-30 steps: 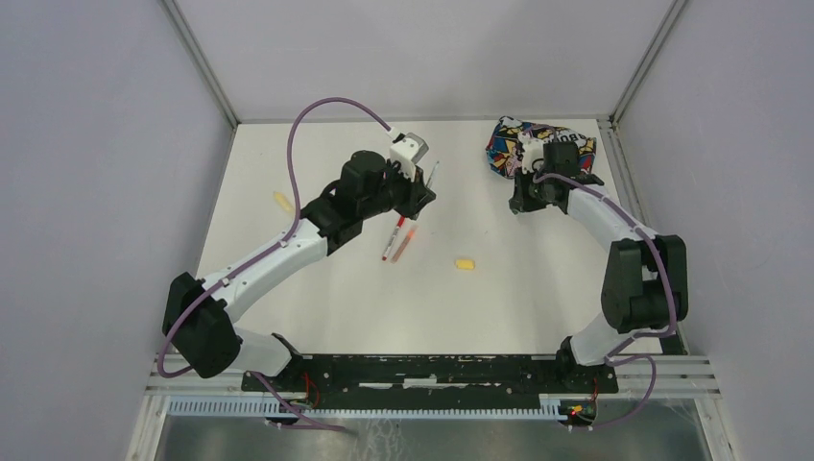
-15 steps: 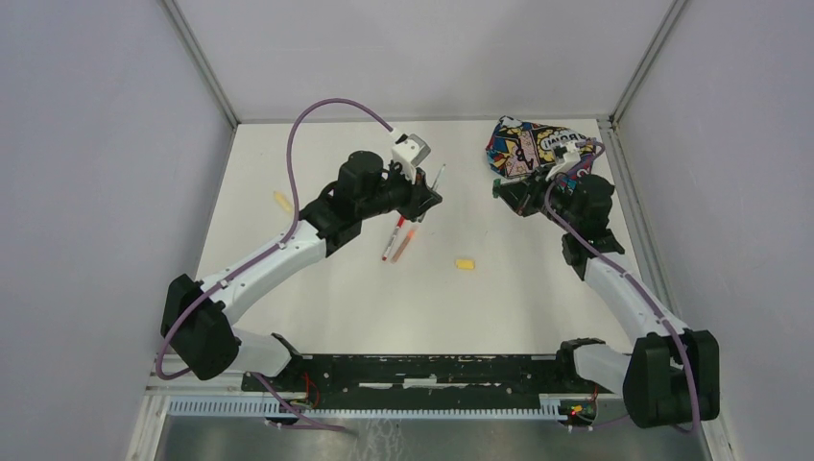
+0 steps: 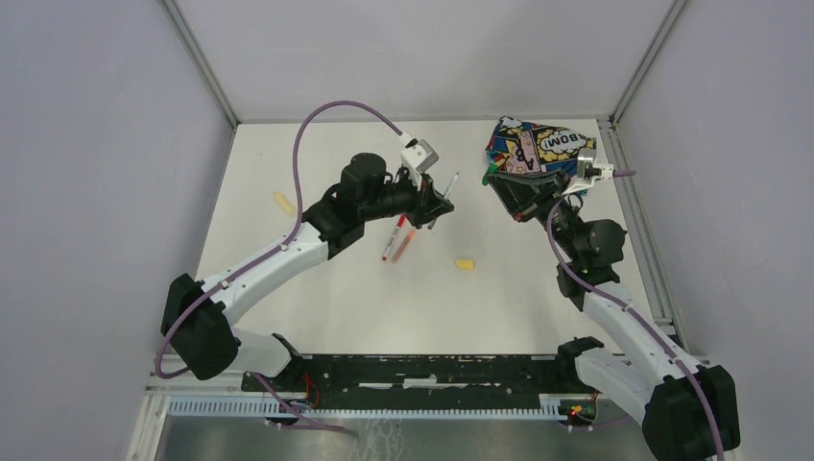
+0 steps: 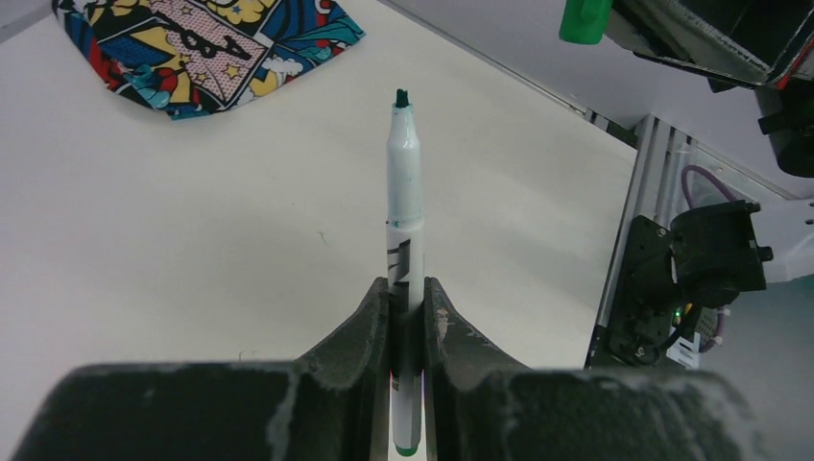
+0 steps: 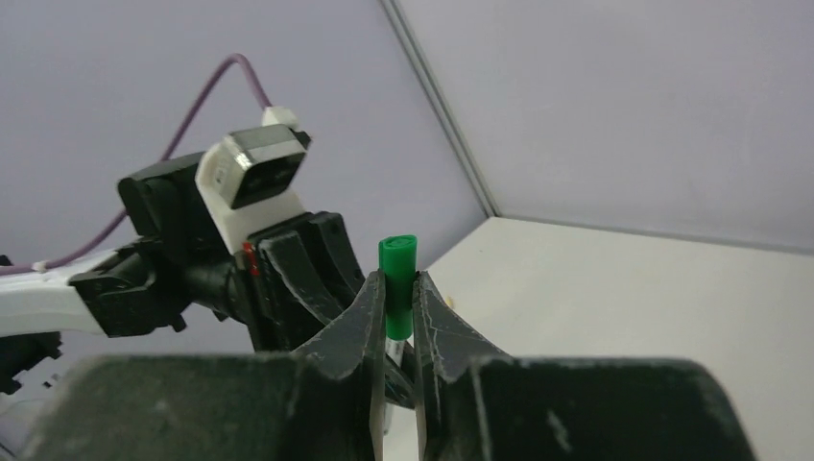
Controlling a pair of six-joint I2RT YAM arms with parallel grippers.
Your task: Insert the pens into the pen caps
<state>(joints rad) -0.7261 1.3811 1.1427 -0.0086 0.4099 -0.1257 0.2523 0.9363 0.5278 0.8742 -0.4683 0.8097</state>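
Above table, right tool pinching green cap has lifted off pouch; left tool grips green pen.

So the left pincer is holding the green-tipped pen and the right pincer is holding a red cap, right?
Not quite. The right pincer holds a green cap, not a red one, as the right wrist view shows. The left pincer does hold the green-tipped pen.

Comic-print fabric pouch, far right corner of white table
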